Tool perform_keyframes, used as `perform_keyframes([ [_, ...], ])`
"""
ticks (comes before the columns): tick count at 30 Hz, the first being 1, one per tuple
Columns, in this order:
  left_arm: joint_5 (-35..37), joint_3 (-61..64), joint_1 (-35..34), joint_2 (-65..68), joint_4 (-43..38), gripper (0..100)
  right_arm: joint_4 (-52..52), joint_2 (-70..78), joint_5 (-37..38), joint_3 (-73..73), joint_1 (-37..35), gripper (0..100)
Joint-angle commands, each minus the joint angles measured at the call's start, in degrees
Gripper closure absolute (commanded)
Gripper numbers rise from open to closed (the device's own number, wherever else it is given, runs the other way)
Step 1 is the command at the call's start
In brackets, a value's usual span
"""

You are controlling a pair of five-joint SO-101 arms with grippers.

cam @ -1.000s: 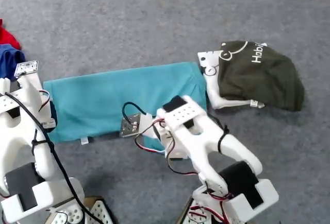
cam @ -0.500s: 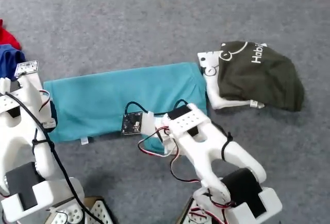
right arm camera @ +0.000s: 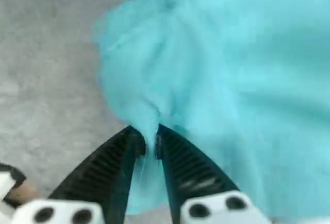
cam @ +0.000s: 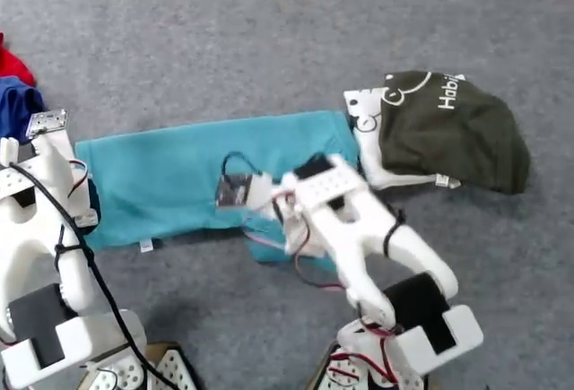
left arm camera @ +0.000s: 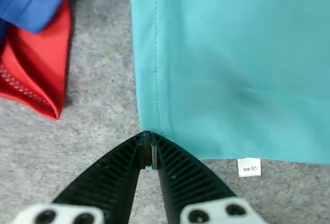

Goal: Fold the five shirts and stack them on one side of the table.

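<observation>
The right arm (cam: 359, 229) hides part of the flat teal cloth shirt (cam: 170, 175) at its near edge, where the right claw (right arm camera: 148, 134) pinches bunched fabric. The left claw (left arm camera: 147, 137) pinches its near left corner. A red cloth shirt (cam: 11, 65) is cut off at the left edge, with bare grey felt table (cam: 269, 49) beyond

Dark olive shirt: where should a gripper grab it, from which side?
Probably the near edge of the dark olive shirt, by the small white tag, coming low from the arms' side. That edge lies thin on the table; the far side is a rounded mound with no free edge. The white fabric at its other end may be a separate shirt.
</observation>
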Motion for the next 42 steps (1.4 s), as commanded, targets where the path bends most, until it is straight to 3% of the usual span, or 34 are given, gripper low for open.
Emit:
perform_keyframes([
  [1,0.0,-0.8,-0.5,-2.2,-0.3,97,5.0,2.6,-0.2,-12.9,2.3,98.5],
  [12,0.0,-2.7,-0.1,-2.3,-0.4,97,14.9,26.1,5.2,-47.3,2.0,98.5],
  [16,-0.1,-3.8,0.0,-2.3,-0.3,97,19.0,34.5,10.5,-57.8,2.0,98.4],
  [23,0.0,-3.9,0.0,-2.3,-0.5,97,23.8,45.3,11.0,-74.3,1.9,97.6],
  [25,0.0,-3.9,0.0,-2.3,-0.6,97,24.2,47.3,10.7,-78.0,1.8,93.1],
  [31,-0.1,-3.9,0.0,-2.3,-0.3,97,25.9,48.7,6.0,-85.8,1.8,73.3],
  [36,-0.2,-3.7,0.0,-2.3,-0.2,97,32.8,48.7,-1.1,-97.1,1.9,77.0],
  [38,-0.3,-3.6,0.0,-2.3,-0.2,97,33.0,48.0,-6.9,-100.4,3.2,84.9],
  [40,-0.3,-3.5,-0.1,-2.3,-0.2,97,33.0,45.3,-11.1,-99.0,3.8,99.5],
  [42,-0.3,-3.5,-0.3,-2.3,-0.2,97,33.1,41.0,-13.1,-92.8,4.1,95.5],
])
